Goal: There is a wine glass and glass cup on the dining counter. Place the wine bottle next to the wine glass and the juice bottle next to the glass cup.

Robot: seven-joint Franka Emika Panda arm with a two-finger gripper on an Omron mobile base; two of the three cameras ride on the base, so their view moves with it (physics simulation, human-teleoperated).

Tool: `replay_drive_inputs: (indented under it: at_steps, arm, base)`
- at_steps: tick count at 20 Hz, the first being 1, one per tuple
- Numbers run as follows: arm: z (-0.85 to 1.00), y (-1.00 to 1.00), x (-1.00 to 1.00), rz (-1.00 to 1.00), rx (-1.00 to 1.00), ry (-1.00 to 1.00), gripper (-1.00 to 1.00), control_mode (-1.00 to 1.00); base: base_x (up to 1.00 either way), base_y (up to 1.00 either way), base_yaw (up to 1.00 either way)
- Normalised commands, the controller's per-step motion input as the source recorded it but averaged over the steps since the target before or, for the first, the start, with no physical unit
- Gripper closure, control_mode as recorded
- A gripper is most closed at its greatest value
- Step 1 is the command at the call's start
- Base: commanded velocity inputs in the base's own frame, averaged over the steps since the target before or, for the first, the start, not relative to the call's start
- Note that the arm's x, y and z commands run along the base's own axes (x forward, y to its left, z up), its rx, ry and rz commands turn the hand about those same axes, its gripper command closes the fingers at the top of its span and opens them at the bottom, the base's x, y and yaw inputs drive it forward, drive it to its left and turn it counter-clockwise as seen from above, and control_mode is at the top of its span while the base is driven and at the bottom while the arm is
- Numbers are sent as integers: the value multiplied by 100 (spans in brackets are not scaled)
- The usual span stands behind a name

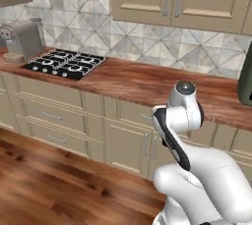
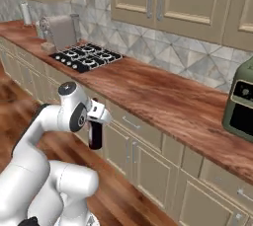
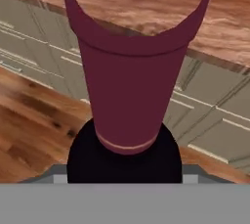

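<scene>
One wine bottle (image 2: 95, 135) hangs upright from the hand (image 2: 97, 114), which is clenched on its dark red neck, so it can be carried clear of the floor to the island. Its body sits directly below the fingers, in front of the wall bench (image 2: 163, 96) drawers

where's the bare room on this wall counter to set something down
The widest free patch is the wood counter top between the stove top and the dark green oven. It is crowded left of the stove, where the coffee machine stands. The end effector holds the wine bottle over the floor, in front of the drawers.
</scene>
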Motion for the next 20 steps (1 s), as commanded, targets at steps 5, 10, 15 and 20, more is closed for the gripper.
replay_drive_inputs:
  at_steps: [5,10,15,20]
  arm:
    - [0,0,0,0,0,0,100,100]
    - [0,0,0,0,0,0,100,100]
    - [0,0,0,0,0,0,100,100]
    - [0,0,0,0,0,0,100,100]
  base:
    - [-4,0,100]
    - [-3,0,100]
    - [11,3,92]
    - [66,6,26]
